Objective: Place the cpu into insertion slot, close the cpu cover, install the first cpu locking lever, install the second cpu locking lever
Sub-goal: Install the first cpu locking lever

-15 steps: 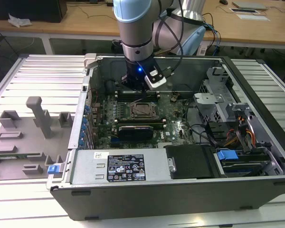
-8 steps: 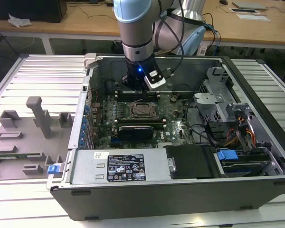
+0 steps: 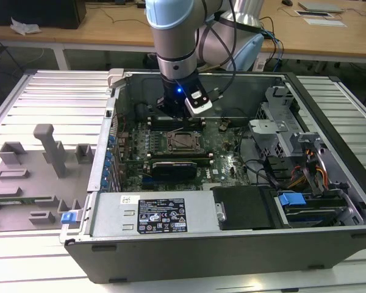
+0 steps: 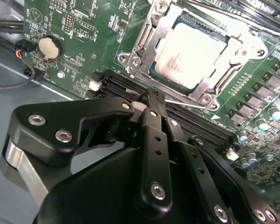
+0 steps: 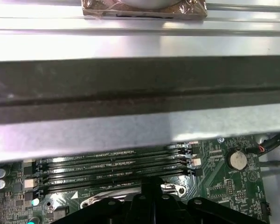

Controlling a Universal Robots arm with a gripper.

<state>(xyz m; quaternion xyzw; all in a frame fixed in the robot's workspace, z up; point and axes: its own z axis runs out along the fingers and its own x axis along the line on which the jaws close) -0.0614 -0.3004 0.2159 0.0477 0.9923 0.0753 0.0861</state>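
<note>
With the small silver-faced square cpu (image 4: 192, 55) already seated in the black metal-rimmed insertion slot (image 4: 151, 74) under the thin grey cpu cover (image 4: 233, 44), keep the black pincer (image 4: 151, 105), tips together and empty, just beside that slot, aligned squarely over the lever.

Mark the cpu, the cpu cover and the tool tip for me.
cpu (image 4: 191, 53), second wrist view, middle of its silver face.
cpu cover (image 4: 140, 44), second wrist view, the frame's side bar beside the chip.
tool (image 4: 151, 100), second wrist view, tip of the closed fingers.
</note>
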